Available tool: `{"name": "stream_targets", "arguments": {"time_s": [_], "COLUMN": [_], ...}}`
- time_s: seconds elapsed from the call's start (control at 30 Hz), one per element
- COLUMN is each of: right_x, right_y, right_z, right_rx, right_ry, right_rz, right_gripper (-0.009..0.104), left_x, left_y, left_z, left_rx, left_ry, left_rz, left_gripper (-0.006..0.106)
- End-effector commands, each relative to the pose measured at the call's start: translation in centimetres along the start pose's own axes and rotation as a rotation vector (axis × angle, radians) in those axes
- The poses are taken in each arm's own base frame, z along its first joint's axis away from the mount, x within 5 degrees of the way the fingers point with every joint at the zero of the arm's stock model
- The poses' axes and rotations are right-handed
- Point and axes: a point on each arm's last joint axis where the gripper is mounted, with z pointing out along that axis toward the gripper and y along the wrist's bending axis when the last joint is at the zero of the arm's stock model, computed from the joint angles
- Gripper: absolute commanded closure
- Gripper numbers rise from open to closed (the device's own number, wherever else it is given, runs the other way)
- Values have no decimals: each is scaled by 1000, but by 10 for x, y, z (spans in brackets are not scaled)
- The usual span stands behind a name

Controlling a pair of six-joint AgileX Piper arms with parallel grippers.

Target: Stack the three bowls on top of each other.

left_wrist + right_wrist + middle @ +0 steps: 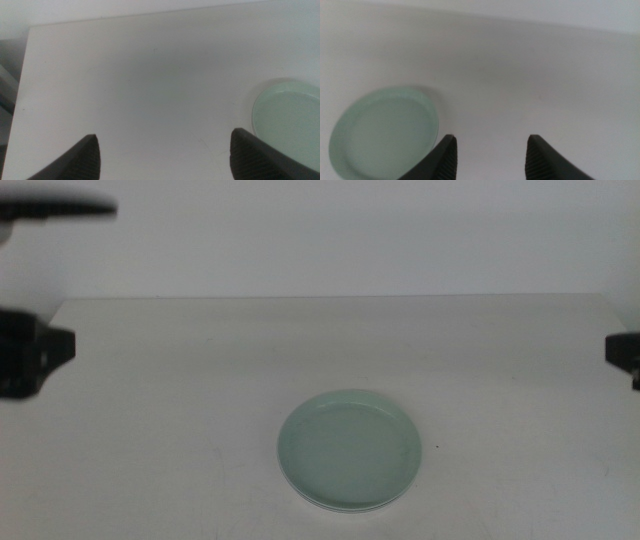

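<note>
Near table [150,380] front edge — mint bowl [351,449] topmost; left tool [162,155] wide, right tool [490,157] parted.

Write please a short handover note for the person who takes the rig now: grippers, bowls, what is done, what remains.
Left gripper: open, empty, moving at the table's left side.
Right gripper: partly open, empty, moving at the right side.
Mint green bowl: near the front middle of the white table, on top of a stack; pale rims peek out under its front edge.
Done: stacking looks finished, though the lower bowls cannot be counted or told apart.
Left: probably nothing; check the stack before moving on.
</note>
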Motion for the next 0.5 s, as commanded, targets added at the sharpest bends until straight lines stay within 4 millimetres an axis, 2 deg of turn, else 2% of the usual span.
{"name": "stream_targets", "arguments": {"time_s": [0.0,0.1,0.23,0.33,0.47], "right_x": [-18,-12,7,27,40], "right_y": [-2,-10,-19,-22,-22], "right_z": [-12,-22,-36,-36,-37], "right_rx": [6,39,79,87,72], "right_ry": [-131,-157,-193,-188,-243], "right_rz": [3,32,56,47,40], "right_gripper": [59,59,59,59,59], "left_x": [1,21,48,66,80], "left_y": [0,1,2,2,3], "left_z": [-10,-13,-17,-21,-26], "left_rx": [0,-4,-7,-9,-11], "left_ry": [-153,-206,-286,-348,-446], "left_rz": [-18,-13,-14,-14,-13], "left_gripper": [14,14,14,14,14]}}
